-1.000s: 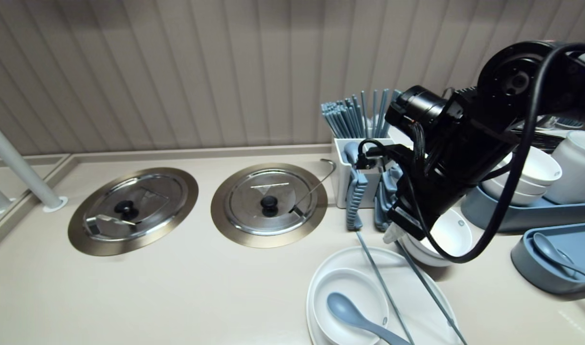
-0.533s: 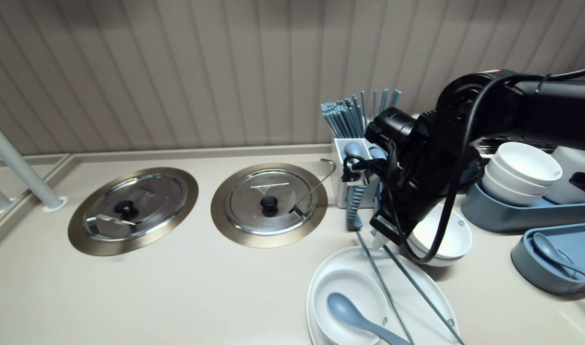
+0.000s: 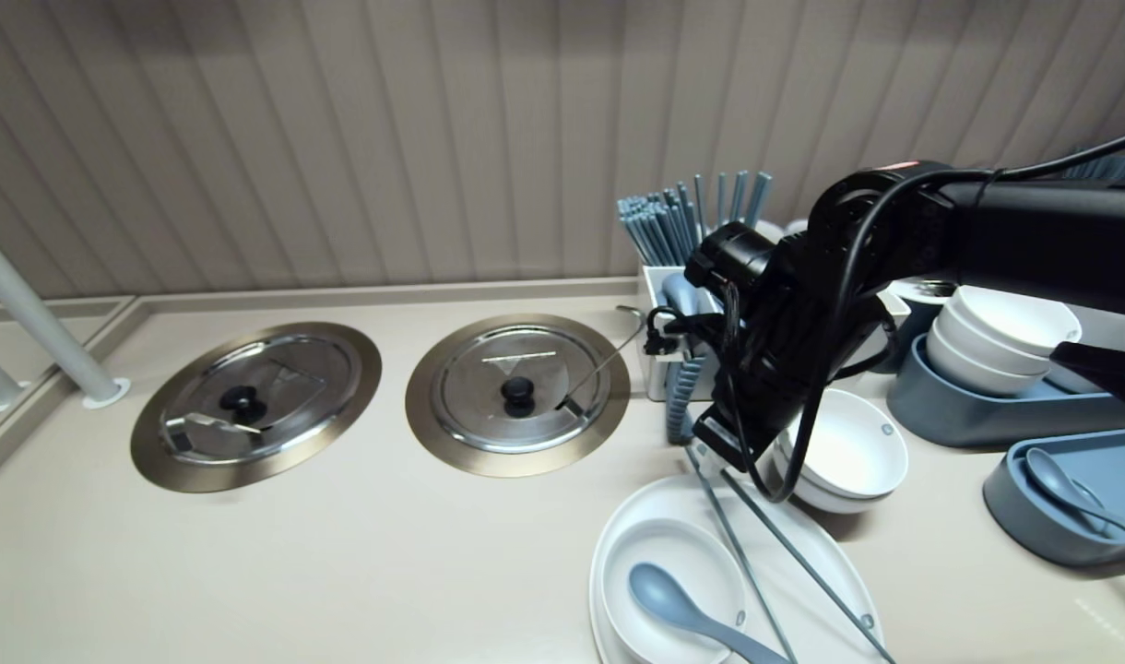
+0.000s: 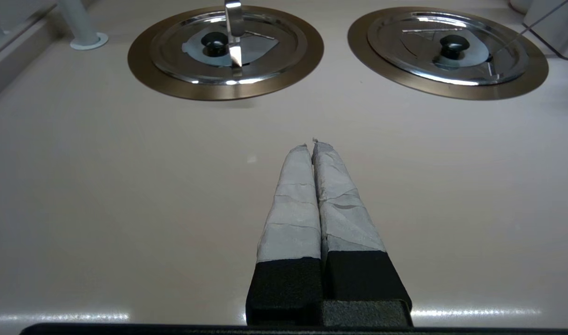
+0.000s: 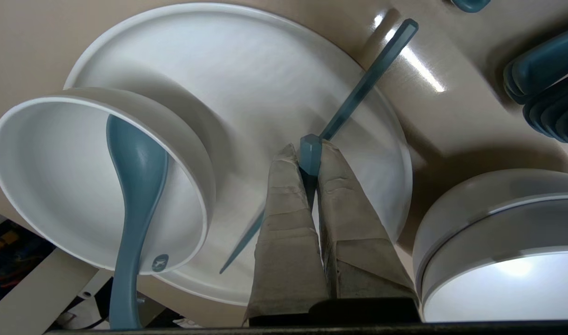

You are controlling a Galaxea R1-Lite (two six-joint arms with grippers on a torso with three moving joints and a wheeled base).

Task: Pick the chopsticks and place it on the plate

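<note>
My right gripper [image 3: 713, 454] [image 5: 305, 150] is shut on the thick end of a blue chopstick [image 3: 807, 563] [image 5: 310, 156], just above the far rim of a white plate [image 3: 793, 595] [image 5: 246, 60]. The chopstick slants down across the plate to its near right edge. A second blue chopstick [image 3: 738, 553] [image 5: 368, 79] lies on the plate close beside it. On the plate's left side sits a white bowl [image 3: 655, 553] [image 5: 46, 158] with a blue spoon [image 3: 673, 604] [image 5: 135, 167] in it. My left gripper [image 4: 312, 144] is shut and empty over bare counter.
Stacked white bowls [image 3: 848, 452] stand right of the gripper. Behind it is a white cutlery holder [image 3: 659, 369] full of upright chopsticks [image 3: 664, 231]. Two round steel lids [image 3: 516, 392] [image 3: 254, 401] sit in the counter to the left. Blue trays [image 3: 987, 406] [image 3: 1060, 516] with bowls fill the right.
My right arm has come down and swung left. The held chopstick's upper end moved left with it, closer to the lying chopstick, which stayed put.
</note>
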